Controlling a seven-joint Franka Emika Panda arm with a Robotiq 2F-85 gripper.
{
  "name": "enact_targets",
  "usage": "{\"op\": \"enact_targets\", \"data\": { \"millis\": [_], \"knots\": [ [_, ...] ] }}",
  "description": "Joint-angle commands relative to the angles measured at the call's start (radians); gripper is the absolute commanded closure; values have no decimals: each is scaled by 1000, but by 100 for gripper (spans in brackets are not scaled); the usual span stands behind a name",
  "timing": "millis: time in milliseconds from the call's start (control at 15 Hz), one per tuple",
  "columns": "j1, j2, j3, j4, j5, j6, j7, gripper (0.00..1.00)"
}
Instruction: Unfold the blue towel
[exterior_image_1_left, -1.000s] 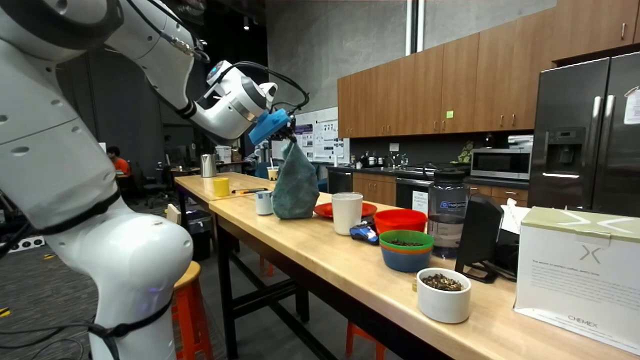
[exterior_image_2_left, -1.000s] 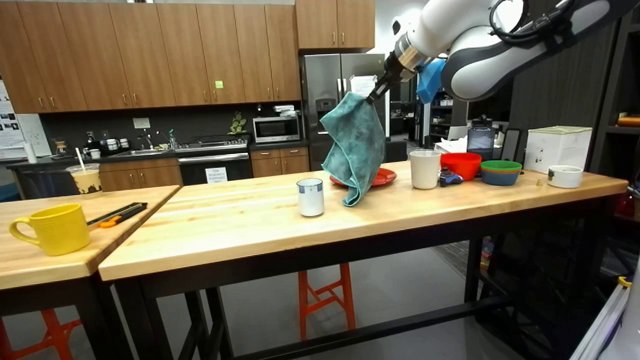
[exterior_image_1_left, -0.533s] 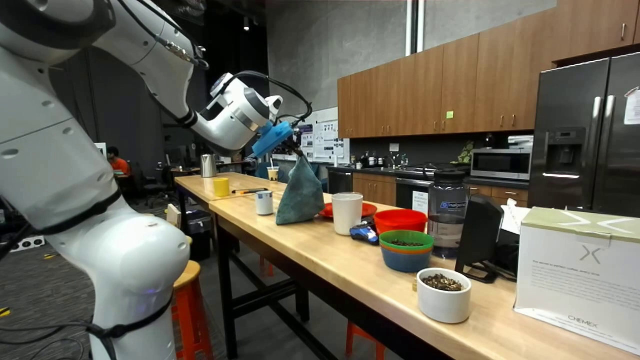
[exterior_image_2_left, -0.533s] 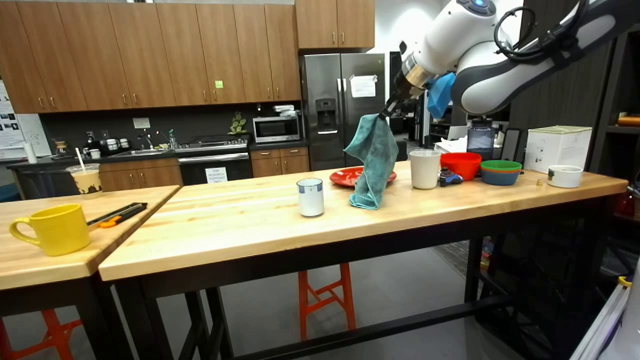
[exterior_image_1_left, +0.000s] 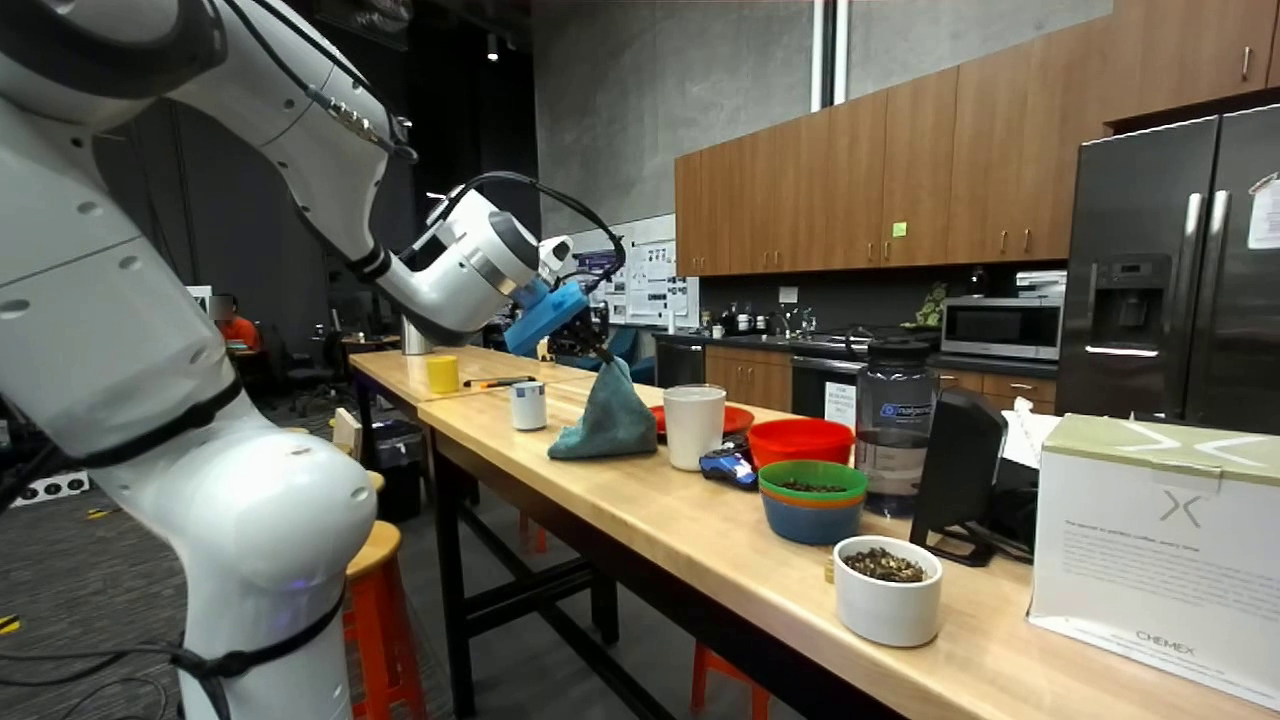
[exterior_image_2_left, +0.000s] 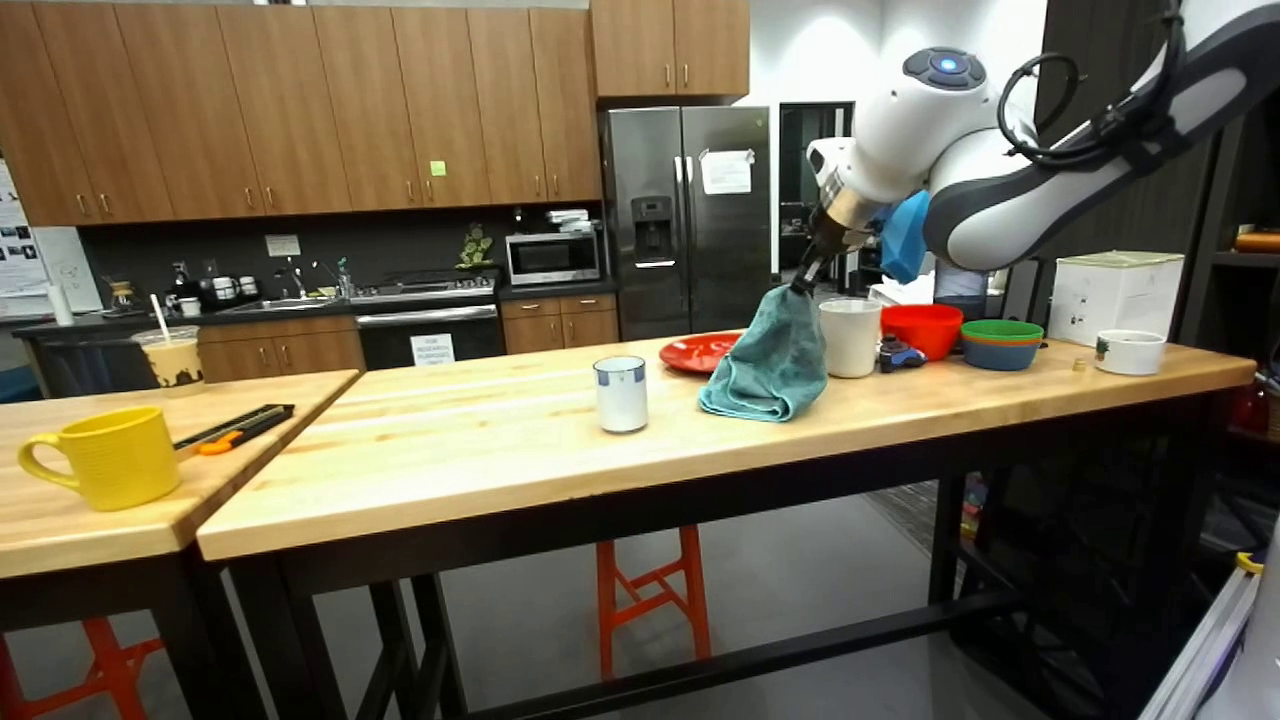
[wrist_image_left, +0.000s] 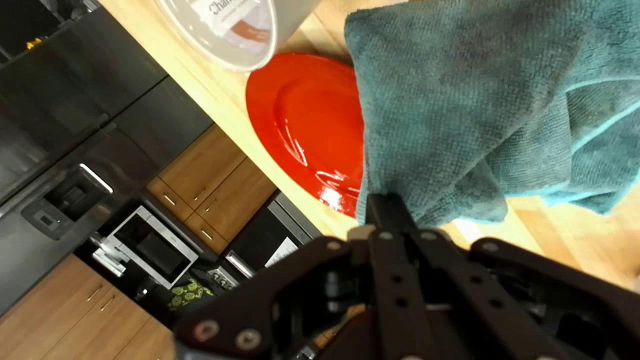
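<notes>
blue towel (exterior_image_2_left: 772, 362) in the grip of your fingers (wrist_image_left: 387, 220)
you have them pressed together on its upper end; its lower part rests in folds on the tabletop (exterior_image_2_left: 450, 435), near the red plate (exterior_image_2_left: 695, 352) and tall white cup (exterior_image_2_left: 853, 342).

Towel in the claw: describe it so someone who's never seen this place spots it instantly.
On the long wooden table, look between the small blue-and-white cup and the larger off-white cup. The towel is there, its top pinched in the claw. Crumpled teal fabric sets it apart from both rigid cups.
</notes>
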Motion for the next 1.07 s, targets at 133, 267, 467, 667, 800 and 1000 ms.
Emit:
{"op": "enact_targets", "data": {
  "millis": [133,267,467,667,800,1000],
  "knots": [
    [-44,-53,-5,-35,-29,-23,3,100],
    [-62,-69,-10,-29,-31,-29,-1,100],
    [-98,-111,-18,-16,-39,-46,-3,100],
    [-146,-173,-27,-2,-50,-65,-2,100],
    [-181,-216,-29,4,-64,-82,-4,100],
    [-237,-271,-31,13,-73,-106,-13,100]
  ]
}}
